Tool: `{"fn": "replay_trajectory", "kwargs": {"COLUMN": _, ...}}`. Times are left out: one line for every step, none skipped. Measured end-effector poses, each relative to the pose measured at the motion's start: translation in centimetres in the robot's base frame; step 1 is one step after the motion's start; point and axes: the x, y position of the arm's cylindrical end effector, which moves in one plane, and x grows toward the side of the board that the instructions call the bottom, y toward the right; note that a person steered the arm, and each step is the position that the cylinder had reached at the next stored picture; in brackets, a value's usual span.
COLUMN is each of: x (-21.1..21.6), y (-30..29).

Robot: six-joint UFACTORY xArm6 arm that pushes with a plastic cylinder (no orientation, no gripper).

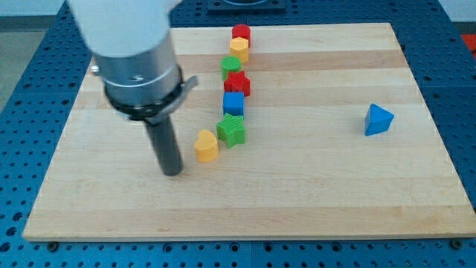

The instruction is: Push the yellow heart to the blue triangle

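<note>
My tip [172, 172], a bare rod holding nothing, sits just left of the yellow plastic heart [207, 146]; a steady rightward push toward the blue plastic triangle [378, 119] is advised.

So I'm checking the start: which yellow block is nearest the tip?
The yellow heart, just right of my tip; the other yellow block sits far up the column.

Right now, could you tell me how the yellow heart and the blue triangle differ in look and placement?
The yellow heart is rounded and yellow; the blue triangle is sharp-edged and blue. The yellow heart sits at the lower end of a line of blocks, beside the green block, while the blue triangle stands alone toward the view's right. My tip is just left of the yellow heart, far from the blue triangle. Both rest on the wooden board.
</note>
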Motion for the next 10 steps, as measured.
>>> {"fn": "replay_trajectory", "kwargs": {"x": -0.8, "y": -2.3}}
{"fn": "replay_trajectory", "kwargs": {"x": -0.9, "y": -0.3}}
{"fn": "replay_trajectory", "kwargs": {"x": -1.1, "y": 2.6}}
{"fn": "replay_trajectory", "kwargs": {"x": -2.3, "y": 5.5}}
{"fn": "replay_trajectory", "kwargs": {"x": -3.5, "y": 8.0}}
{"fn": "replay_trajectory", "kwargs": {"x": -4.5, "y": 10.8}}
{"fn": "replay_trajectory", "kwargs": {"x": -5.5, "y": 13.5}}
{"fn": "replay_trajectory", "kwargs": {"x": -6.4, "y": 16.0}}
{"fn": "replay_trajectory", "kwargs": {"x": -6.6, "y": 18.5}}
{"fn": "replay_trajectory", "kwargs": {"x": -6.6, "y": 18.8}}
